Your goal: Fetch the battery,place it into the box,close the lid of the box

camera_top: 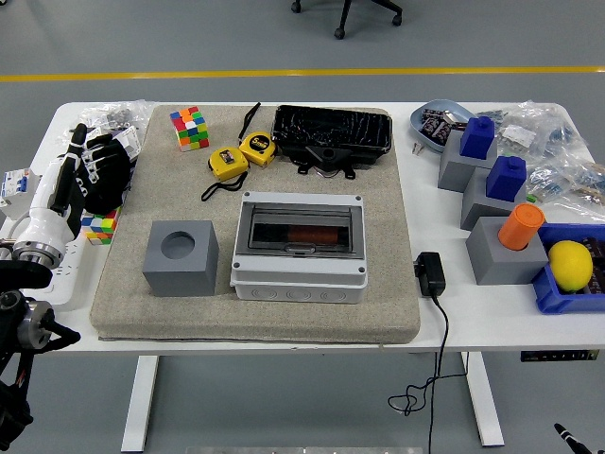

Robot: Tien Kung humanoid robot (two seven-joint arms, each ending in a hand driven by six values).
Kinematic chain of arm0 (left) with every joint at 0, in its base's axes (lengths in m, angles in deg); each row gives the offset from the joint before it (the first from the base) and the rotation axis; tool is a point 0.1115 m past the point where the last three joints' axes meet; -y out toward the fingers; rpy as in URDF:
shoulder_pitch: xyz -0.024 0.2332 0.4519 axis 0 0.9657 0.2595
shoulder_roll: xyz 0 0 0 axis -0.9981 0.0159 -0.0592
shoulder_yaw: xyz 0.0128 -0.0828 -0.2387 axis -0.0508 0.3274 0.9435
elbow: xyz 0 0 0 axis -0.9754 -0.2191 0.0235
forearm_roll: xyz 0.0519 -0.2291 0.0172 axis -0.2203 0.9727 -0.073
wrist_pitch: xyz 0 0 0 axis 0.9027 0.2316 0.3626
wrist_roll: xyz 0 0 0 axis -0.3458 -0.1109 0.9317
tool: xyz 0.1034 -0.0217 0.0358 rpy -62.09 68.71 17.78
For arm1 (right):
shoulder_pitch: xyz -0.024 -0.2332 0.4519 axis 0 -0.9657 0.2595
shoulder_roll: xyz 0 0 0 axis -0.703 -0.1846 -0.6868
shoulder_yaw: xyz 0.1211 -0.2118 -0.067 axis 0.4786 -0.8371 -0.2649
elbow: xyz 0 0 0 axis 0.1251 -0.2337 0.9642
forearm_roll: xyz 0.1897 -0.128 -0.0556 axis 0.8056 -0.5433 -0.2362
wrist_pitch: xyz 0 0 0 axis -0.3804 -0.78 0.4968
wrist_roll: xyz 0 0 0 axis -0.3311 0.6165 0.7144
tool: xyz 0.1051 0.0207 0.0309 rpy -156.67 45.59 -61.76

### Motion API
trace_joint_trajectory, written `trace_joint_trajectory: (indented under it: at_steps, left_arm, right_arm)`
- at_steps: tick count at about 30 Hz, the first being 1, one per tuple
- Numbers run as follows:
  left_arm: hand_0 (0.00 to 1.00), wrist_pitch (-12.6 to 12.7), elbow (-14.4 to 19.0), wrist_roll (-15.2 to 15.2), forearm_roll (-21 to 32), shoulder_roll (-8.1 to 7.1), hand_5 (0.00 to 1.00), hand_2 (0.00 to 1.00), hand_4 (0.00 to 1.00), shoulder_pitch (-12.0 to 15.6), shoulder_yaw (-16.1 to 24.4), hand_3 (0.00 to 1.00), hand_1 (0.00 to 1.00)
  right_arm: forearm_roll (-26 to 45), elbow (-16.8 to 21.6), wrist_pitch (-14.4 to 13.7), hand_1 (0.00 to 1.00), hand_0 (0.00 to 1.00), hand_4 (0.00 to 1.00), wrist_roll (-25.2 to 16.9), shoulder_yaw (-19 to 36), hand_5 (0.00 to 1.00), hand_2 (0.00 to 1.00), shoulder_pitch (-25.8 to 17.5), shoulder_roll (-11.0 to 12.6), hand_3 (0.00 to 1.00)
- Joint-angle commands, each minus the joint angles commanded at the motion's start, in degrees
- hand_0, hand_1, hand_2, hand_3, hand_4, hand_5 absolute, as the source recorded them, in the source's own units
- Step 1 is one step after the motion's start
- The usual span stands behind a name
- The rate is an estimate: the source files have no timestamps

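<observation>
1. Hovering at the table's far-left edge: left hand [93, 170], black fingers loosely spread & pointing away, gripping nothing. Sitting just above a small Rubik's cube [99, 226]. Rt hand barely showing, just a fingertip at the bottom-right corner.
2. Resting on the tan mat [123, 317], L→R: grey block w/ round recess [181, 257], bigger Rubik's cube [190, 128] at the back, two yellow tape measures [229, 162], black tray [332, 132].
3. Sitting mid-mat, well apart from the hand: grey junction box [300, 281], smoked clear lid [300, 227] lying flat over it, looking already down. Showing thru the lid: a reddish-brown shape, prob. the battery, but can't confirm.
4. Lying just off the mat's right edge: black power adapter [430, 274] w/ cord trailing over the near edge.
5. Standing far right: blue-grey dish [423, 114] of small dark items (too small to ID, poss. cells), grey blocks w/ blue caps, orange cylinder [521, 227], lemon [570, 265].
6. Judging handling: battery likely rigid, dense for its size, smooth casing so a bit slippery; pinching across the short sides w/ thumb vs fingers, not by the ends/terminals.
7. Judging lid: thin stiff plastic on a hinge; pressing near the front latch edge, gently, to avoid cracking.
</observation>
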Motion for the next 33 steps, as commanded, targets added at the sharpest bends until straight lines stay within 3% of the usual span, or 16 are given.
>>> trace_joint_trajectory:
  at_steps: [1, 2, 7, 8, 13, 14, 20, 26, 27, 32, 33]
  left_arm:
    - [0.817, 0.1, 0.1, 0.0, 0.0, 0.00, 0.998, 0.732, 0.998, 0.0, 0.0, 0.735, 0.768]
    - [0.796, 0.1, 0.1, 0.0, -0.1, 0.00, 0.998, 0.645, 0.998, 0.0, 0.0, 0.712, 0.692]
    - [0.796, 1.4, -0.2, 0.5, 0.5, 0.06, 0.998, 0.645, 0.998, -0.2, 0.3, 0.712, 0.692]
    - [0.715, 2.1, -0.3, 0.9, 1.2, 0.10, 0.998, 0.538, 0.998, -0.2, 0.5, 0.631, 0.567]
    - [0.715, 2.6, -0.5, 1.3, 3.4, 0.36, 0.998, 0.538, 0.998, 0.0, 0.9, 0.631, 0.567]
    - [0.722, 2.5, -0.5, 1.3, 3.4, 0.38, 0.998, 0.626, 0.998, 0.0, 0.9, 0.660, 0.631]
    - [0.727, 1.9, -0.7, 0.9, 5.2, 0.38, 0.998, 0.660, 0.998, -0.1, 0.6, 0.691, 0.655]
    - [0.727, 1.5, -0.6, 0.9, 3.2, 0.43, 0.998, 0.660, 0.998, -0.2, 1.2, 0.691, 0.655]
    - [0.724, 1.4, -0.7, 1.0, 3.3, 0.41, 0.975, 0.658, 0.941, -0.2, 1.2, 0.690, 0.655]
    - [0.724, 1.5, -0.8, 1.1, 4.8, 0.46, 0.975, 0.658, 0.941, -0.2, 1.0, 0.690, 0.655]
    - [0.732, 1.7, -0.8, 1.1, 5.3, 0.48, 0.998, 0.660, 0.998, -0.2, 0.9, 0.697, 0.663]
  right_arm:
    - [0.1, 0.0, 0.0, 0.721, 0.791, 0.998, 0.0, 0.0, 0.994, 0.717, 0.0, 0.0, 0.757]
    - [0.1, -0.1, 0.0, 0.721, 0.790, 0.998, 0.0, -0.1, 0.994, 0.716, 0.0, 0.0, 0.757]
    - [0.1, 0.0, 0.0, 0.721, 0.790, 0.998, 0.0, 0.0, 0.994, 0.716, 0.0, 0.1, 0.757]
    - [0.1, 0.0, 0.0, 0.721, 0.790, 0.998, 0.0, 0.0, 0.994, 0.716, 0.0, 0.0, 0.757]
    - [0.1, 0.0, -0.1, 0.721, 0.790, 0.998, 0.0, 0.0, 0.994, 0.716, 0.0, 0.0, 0.757]
    - [0.1, 0.0, -0.1, 0.721, 0.789, 0.998, 0.0, 0.0, 0.994, 0.716, 0.0, 0.0, 0.757]
    - [-0.4, 0.1, -0.2, 0.721, 0.789, 0.998, 0.2, 0.2, 0.993, 0.716, 0.1, 0.0, 0.757]
    - [-0.4, 0.0, -0.2, 0.721, 0.789, 0.998, 0.2, 0.3, 0.993, 0.716, 0.1, 0.0, 0.757]
    - [-0.4, 0.0, -0.2, 0.721, 0.788, 0.998, 0.2, 0.3, 0.993, 0.716, 0.1, 0.0, 0.757]
    - [-0.4, 0.0, -0.2, 0.721, 0.788, 0.998, 0.2, 0.4, 0.993, 0.716, 0.1, 0.0, 0.757]
    - [-0.5, 0.0, -0.2, 0.720, 0.789, 0.998, 0.2, 0.4, 0.992, 0.716, 0.1, 0.0, 0.757]
